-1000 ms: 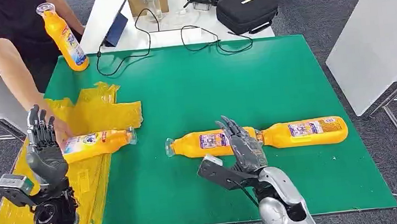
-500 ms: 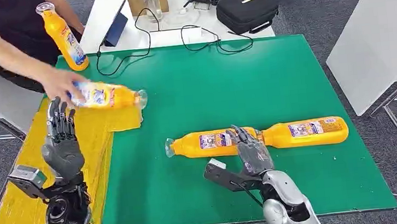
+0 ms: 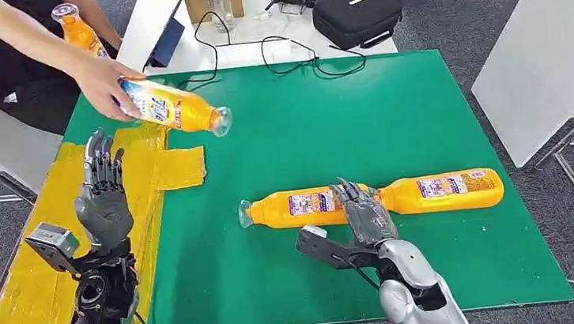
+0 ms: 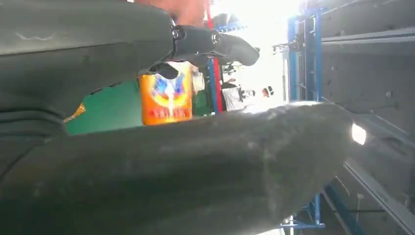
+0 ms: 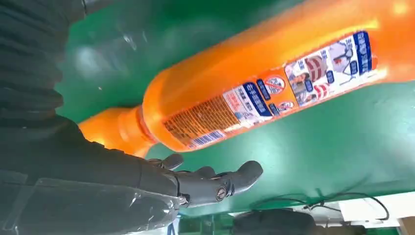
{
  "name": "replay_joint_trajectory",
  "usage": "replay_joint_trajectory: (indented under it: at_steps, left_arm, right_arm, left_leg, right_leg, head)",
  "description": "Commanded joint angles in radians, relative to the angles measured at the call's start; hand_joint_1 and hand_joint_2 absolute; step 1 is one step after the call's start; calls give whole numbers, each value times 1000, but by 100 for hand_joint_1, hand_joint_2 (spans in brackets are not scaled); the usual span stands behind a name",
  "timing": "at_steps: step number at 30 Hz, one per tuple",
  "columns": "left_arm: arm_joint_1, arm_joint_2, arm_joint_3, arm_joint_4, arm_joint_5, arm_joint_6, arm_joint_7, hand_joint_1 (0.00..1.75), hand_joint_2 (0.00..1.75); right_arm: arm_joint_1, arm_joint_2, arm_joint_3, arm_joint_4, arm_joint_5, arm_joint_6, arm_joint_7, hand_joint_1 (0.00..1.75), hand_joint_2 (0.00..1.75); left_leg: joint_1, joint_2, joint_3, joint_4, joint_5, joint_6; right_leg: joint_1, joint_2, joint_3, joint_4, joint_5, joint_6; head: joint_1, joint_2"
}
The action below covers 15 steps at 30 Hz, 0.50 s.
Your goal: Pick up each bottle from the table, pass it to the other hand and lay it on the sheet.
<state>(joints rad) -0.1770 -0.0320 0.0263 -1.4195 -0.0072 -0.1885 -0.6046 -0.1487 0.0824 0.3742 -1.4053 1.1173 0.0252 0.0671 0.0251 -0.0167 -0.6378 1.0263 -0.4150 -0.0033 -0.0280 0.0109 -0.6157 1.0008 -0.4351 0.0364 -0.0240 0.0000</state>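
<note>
Green mat (image 3: pixel 422 117): two orange plastic bottles (image 3: pixel 304 206) (image 3: pixel 445 191) lie end to end, neither yet picked; yellow sheet (image 3: pixel 138 172) at mat's left edge carries no bottle. Right hand (image 3: pixel 362 217), fingers spread, empty, over their junction. Left hand (image 3: pixel 103 205) released above sheet. Person's hand (image 3: pixel 105 84) holds third bottle (image 3: pixel 175 109) above the mat beyond the sheet; fourth bottle (image 3: pixel 77 31) behind it. Mat's far half open.

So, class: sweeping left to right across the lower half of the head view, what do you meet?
Yellow sheet → left hand → near bottle → right hand → far-right bottle.
</note>
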Motion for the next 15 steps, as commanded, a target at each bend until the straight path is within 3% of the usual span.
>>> replay_joint_trajectory:
  at_steps: [1, 15]
  left_arm:
    - [-12, 20, -7, 69, 8, -12, -5, 0, 0]
    - [-34, 30, -17, 95, 17, -15, -10, 0, 0]
  right_arm:
    - [-79, -30, 44, 94, -3, 7, 6, 0, 175]
    - [-119, -40, 61, 136, 1, 8, 17, 0, 175]
  left_leg:
    - [0, 2, 5, -2, -1, 1]
    - [0, 1, 3, -1, 0, 1]
  right_leg:
    - [1, 0, 5, -2, 0, -2]
    - [1, -1, 3, -1, 0, -2]
  head:
    - [0, 0]
    - [0, 0]
